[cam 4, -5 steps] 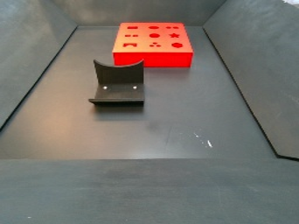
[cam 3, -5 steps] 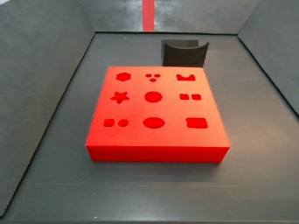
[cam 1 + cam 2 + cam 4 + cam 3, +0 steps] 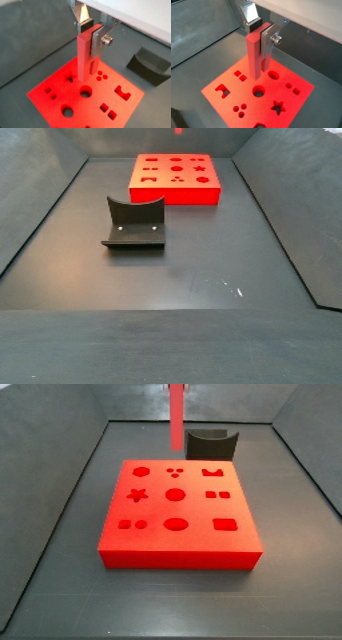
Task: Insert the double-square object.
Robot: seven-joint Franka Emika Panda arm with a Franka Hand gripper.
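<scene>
My gripper (image 3: 90,29) is shut on the double-square object (image 3: 87,57), a slim pale red rod that hangs upright between the silver fingers in both wrist views (image 3: 256,52). It hovers above the big red block with holes (image 3: 87,95). In a side view the rod (image 3: 177,416) hangs from the top edge, over the block's far edge (image 3: 178,512); the gripper itself is out of frame there. In the other side view only the rod's tip (image 3: 178,131) shows above the block (image 3: 177,176). The double-square hole (image 3: 131,525) sits at the block's middle left in that view.
The dark fixture (image 3: 211,443) stands just behind the red block; in a side view (image 3: 135,223) it sits on the floor nearer the camera. It also shows in a wrist view (image 3: 150,65). Sloped grey walls enclose the floor on all sides.
The rod has come lower in the side view: more of its length now hangs down from the top edge. The block and fixture have not moved.
</scene>
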